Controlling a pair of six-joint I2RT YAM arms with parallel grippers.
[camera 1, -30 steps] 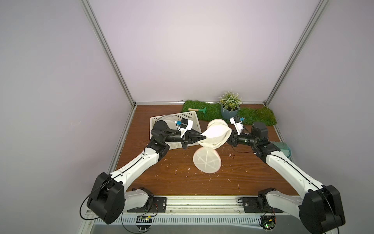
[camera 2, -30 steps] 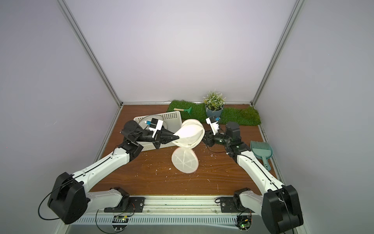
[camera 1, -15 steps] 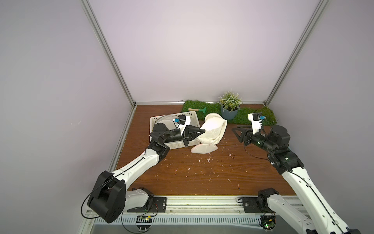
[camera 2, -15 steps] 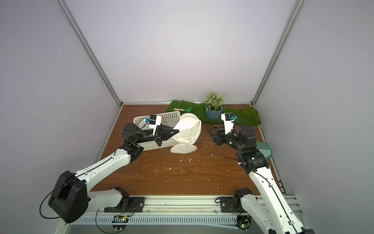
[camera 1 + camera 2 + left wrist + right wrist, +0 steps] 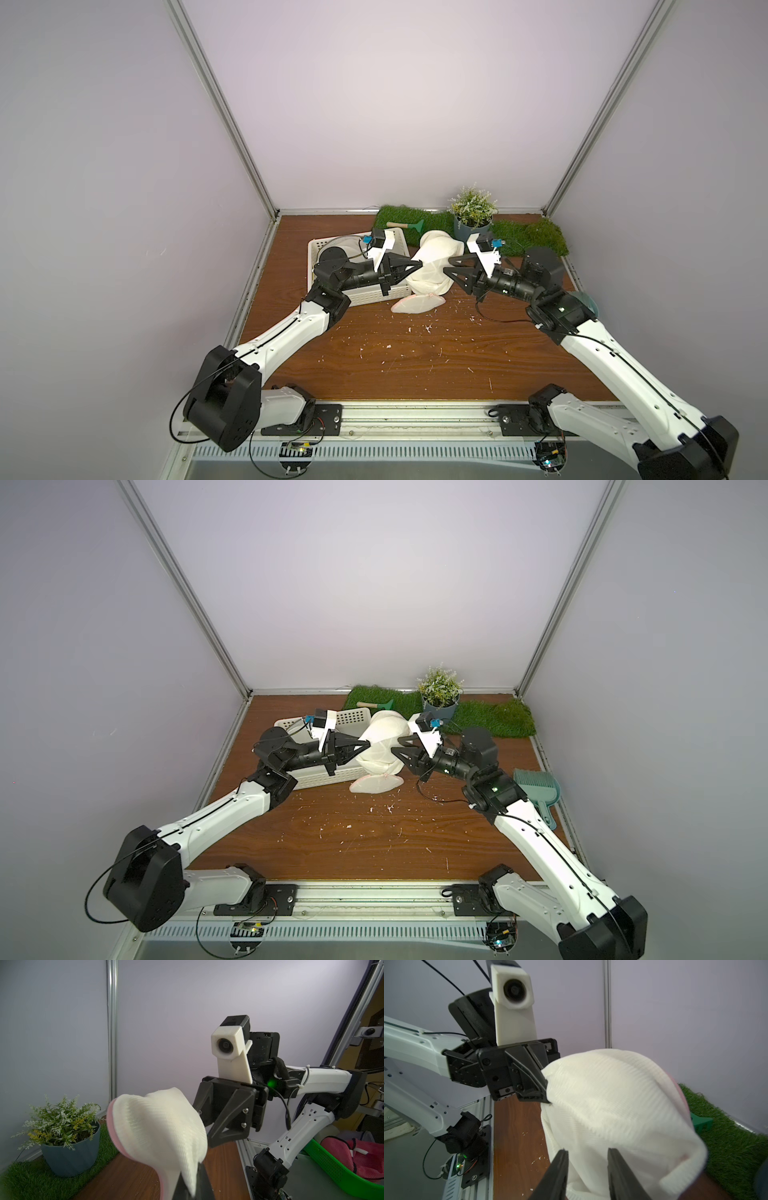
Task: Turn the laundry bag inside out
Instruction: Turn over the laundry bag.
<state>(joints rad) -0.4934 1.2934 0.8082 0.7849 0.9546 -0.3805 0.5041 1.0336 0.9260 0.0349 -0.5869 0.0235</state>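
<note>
The laundry bag (image 5: pixel 434 266) (image 5: pixel 382 748) is white mesh with a pink rim. Its upper part hangs bunched between my two grippers and its lower end hangs above the wooden table (image 5: pixel 374 365). My left gripper (image 5: pixel 419 263) (image 5: pixel 368 742) (image 5: pixel 193 1186) is shut on a fold of the bag (image 5: pixel 158 1126) on its left side. My right gripper (image 5: pixel 446 266) (image 5: pixel 395 746) (image 5: pixel 587 1150) is open at the bag's right side. Its two fingers stand apart with the bag's cloth (image 5: pixel 612 1105) showing between them.
A white slatted basket (image 5: pixel 320 257) sits under my left wrist. Behind the bag lie a grass mat (image 5: pixel 528 239), a potted plant (image 5: pixel 471 216) and a small green rake (image 5: pixel 409 225). A teal dustpan (image 5: pixel 538 789) lies at the right edge. White crumbs (image 5: pixel 415 328) dot the table.
The right gripper let go of the bag, drew back to the right, then came back to it with its jaws narrower. The bag's hanging end swung and still hangs above the table.
</note>
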